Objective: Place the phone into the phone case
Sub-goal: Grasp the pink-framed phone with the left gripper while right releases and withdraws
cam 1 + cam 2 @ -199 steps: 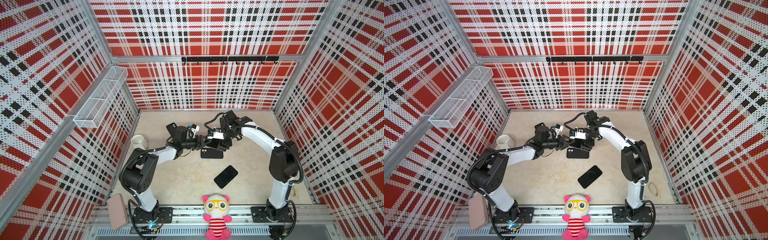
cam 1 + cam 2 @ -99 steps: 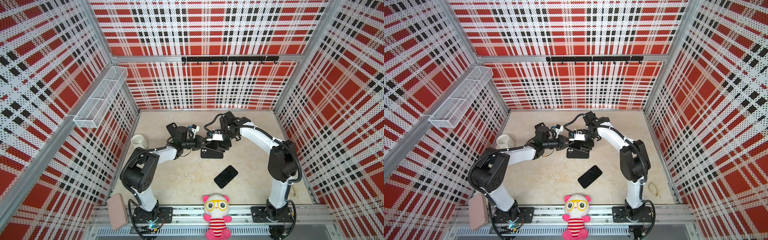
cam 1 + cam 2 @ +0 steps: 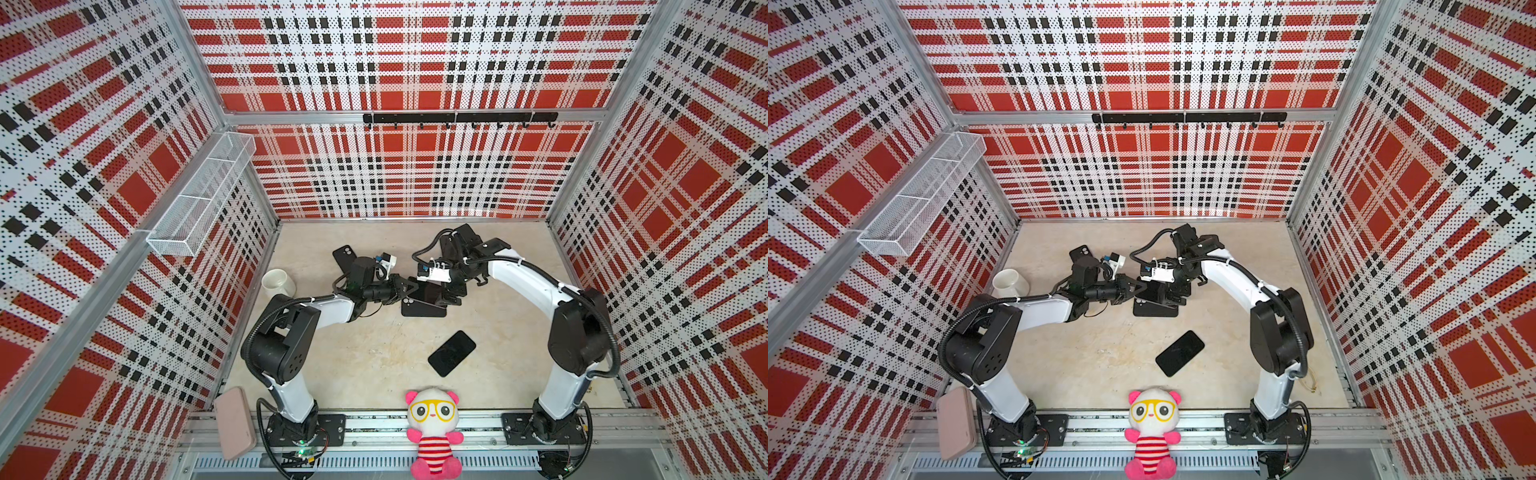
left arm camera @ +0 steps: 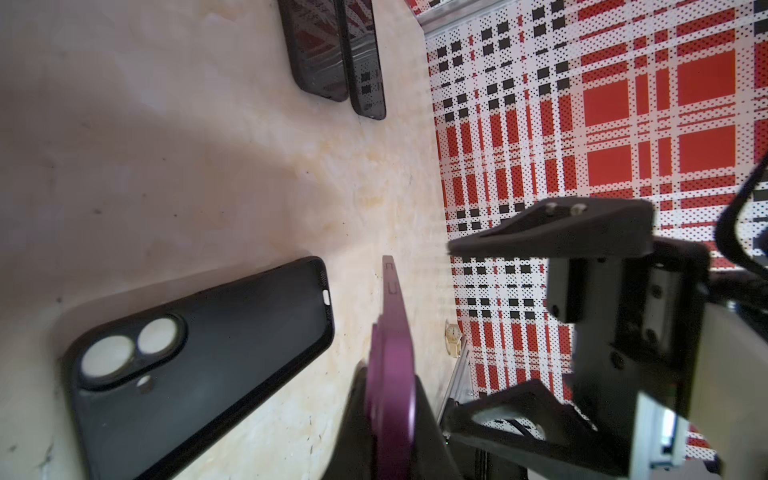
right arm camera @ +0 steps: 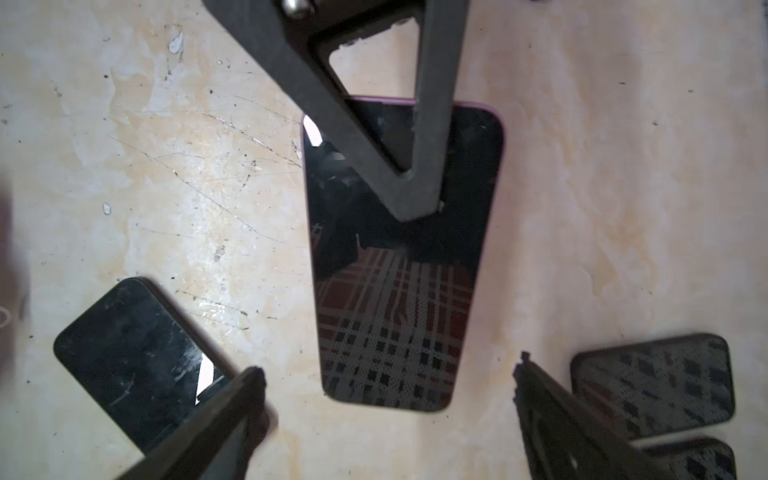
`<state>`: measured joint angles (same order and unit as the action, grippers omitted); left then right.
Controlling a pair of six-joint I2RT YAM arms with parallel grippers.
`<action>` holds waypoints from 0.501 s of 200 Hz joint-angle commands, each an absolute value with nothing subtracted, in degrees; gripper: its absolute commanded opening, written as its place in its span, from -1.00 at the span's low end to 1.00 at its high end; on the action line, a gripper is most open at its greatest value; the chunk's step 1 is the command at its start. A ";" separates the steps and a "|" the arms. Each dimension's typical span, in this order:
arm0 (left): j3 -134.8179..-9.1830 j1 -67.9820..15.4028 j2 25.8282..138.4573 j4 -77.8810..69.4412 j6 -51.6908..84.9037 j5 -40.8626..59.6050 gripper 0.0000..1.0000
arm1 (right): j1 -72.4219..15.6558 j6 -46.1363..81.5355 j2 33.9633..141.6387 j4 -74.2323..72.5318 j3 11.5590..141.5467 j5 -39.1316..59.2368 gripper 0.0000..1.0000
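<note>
your left gripper (image 3: 409,289) is clamped tight on one short end of the phone (image 5: 399,291), a purple-edged handset turned with its dark screen up. in the right wrist view one left finger (image 5: 353,137) lies across the far end of the glass. your right gripper (image 3: 454,293) is spread as wide as it goes at the phone's free end. its two fingertips (image 5: 249,386) sit either side of that end, with bare table showing between them and the phone, so it grips nothing.

the phone case (image 4: 232,353) lies flat on the table (image 3: 374,357). it is black, and the pale surface shows through its two round camera holes. in both top views the phone overlaps the case's long edge on the back-wall side. the left wrist view shows the phone edge-on, just beside the case. you cannot tell from any view whether the phone touches the case or the table.

a second dark phone (image 3: 451,353) lies screen up nearer the front, well apart from the grippers. a white mug (image 3: 278,283) stands by the left wall, and a plush toy (image 3: 433,428) sits on the front rail.
</note>
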<state>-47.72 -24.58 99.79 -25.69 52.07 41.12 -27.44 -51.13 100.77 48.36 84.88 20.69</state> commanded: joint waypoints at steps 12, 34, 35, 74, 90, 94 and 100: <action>-46.65 -24.64 96.17 -33.39 51.11 35.88 -1.00 | -24.70 -29.27 91.64 40.59 81.78 22.03 0.99; -45.78 -24.65 95.63 -35.90 51.17 33.41 -1.00 | -22.16 -13.19 86.92 37.19 78.84 22.03 1.00; -45.78 -24.63 95.63 -35.97 51.16 33.27 -1.00 | -21.98 -12.44 86.61 36.88 78.62 22.05 1.00; -44.16 -24.78 94.95 -39.12 50.53 29.96 -1.00 | -20.09 6.53 71.25 17.44 60.11 9.13 0.99; -42.87 -24.90 94.75 -42.25 51.79 29.83 -1.00 | -19.50 12.32 67.42 12.40 52.61 6.19 0.99; -42.54 -24.92 94.75 -43.35 52.37 30.16 -1.00 | -19.29 12.95 67.40 13.09 52.13 7.11 0.99; -41.88 -24.91 94.76 -45.13 53.30 30.75 -1.00 | -19.10 13.72 67.62 14.23 51.71 8.47 1.00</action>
<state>-43.44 -24.58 97.14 -35.38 51.77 30.89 -19.81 1.61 69.14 21.54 56.14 11.44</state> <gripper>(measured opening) 0.123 0.997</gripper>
